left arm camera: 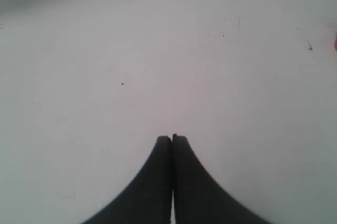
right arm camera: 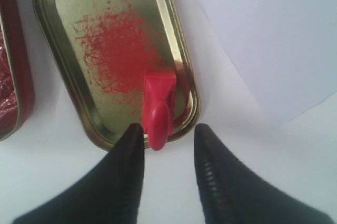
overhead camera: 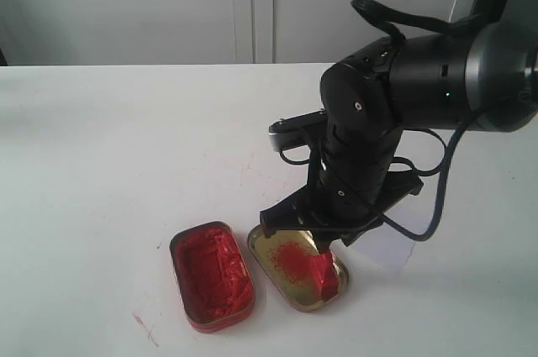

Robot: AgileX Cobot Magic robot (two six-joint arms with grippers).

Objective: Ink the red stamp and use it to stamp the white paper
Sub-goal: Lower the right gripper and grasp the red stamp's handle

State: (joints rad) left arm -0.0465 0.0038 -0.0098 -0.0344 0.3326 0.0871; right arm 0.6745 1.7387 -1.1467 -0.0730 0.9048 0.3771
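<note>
- At the front of the desk (overhead camera: pixel 126 139) sits an open tin of red ink paste (overhead camera: pixel 210 277). Just beside it, on its right in the exterior view, lies a gold tin lid (overhead camera: pixel 290 266) with a red smear inside.
- The red stamp (right arm camera: pixel 158 110) lies tilted at the lid's right end. Its square base rests inside the lid at the edge of the smear, and its knob leans over the rim.
- The right pincer (right arm camera: pixel 169 127) hangs just above that end of the lid with its jaws wide apart. The knob sits in the gap, close to one finger (right arm camera: pixel 126 182), and is not clamped.
- Just beyond the lid, the white paper (right arm camera: pixel 263 39) lies flat on the desk, partly hidden by the right arm.
- The left pincer (left arm camera: pixel 171 138) is closed tight and empty over bare desk. Its place relative to the tins cannot be told.
</note>
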